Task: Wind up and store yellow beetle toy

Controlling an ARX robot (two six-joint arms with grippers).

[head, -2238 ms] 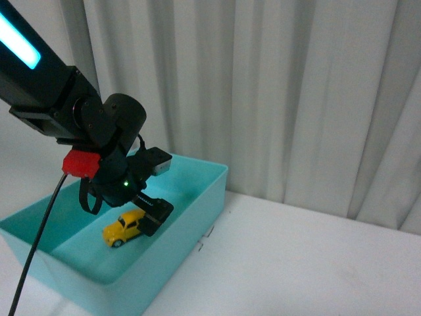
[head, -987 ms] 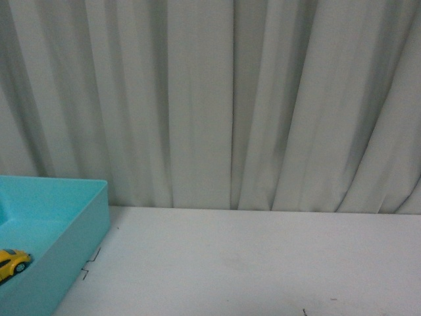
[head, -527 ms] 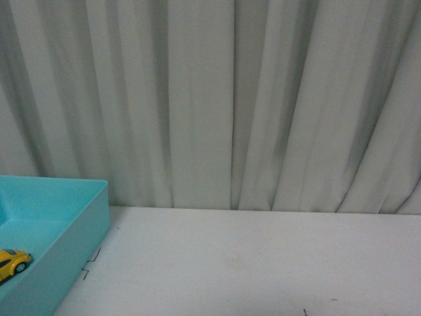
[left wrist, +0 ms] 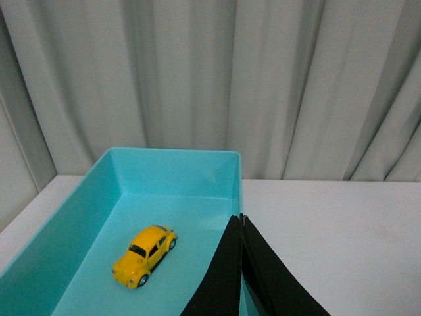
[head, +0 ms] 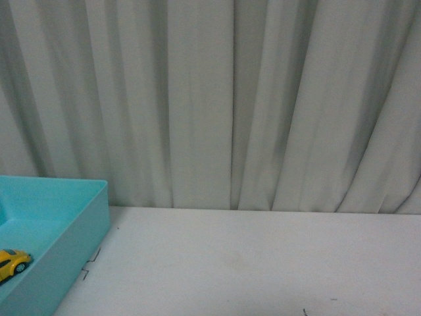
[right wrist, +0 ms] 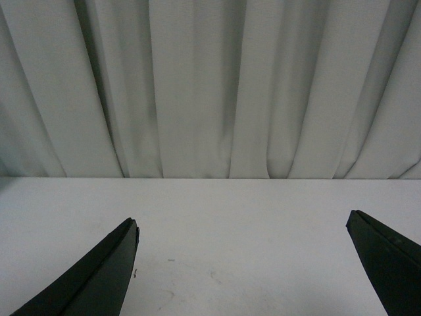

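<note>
The yellow beetle toy [left wrist: 144, 255] sits on its wheels on the floor of the turquoise bin [left wrist: 174, 161] at the bench's [head: 263, 263] left edge. Left fingers [left wrist: 241, 263] pressed together, empty; right fingers [right wrist: 112, 270] spread wide, empty. Light, glossy, rigid, likely slippery — best gripped across its sides.

Glossy yellow beetle toy [left wrist: 144, 255]; smooth plastic bin [left wrist: 172, 170].
</note>
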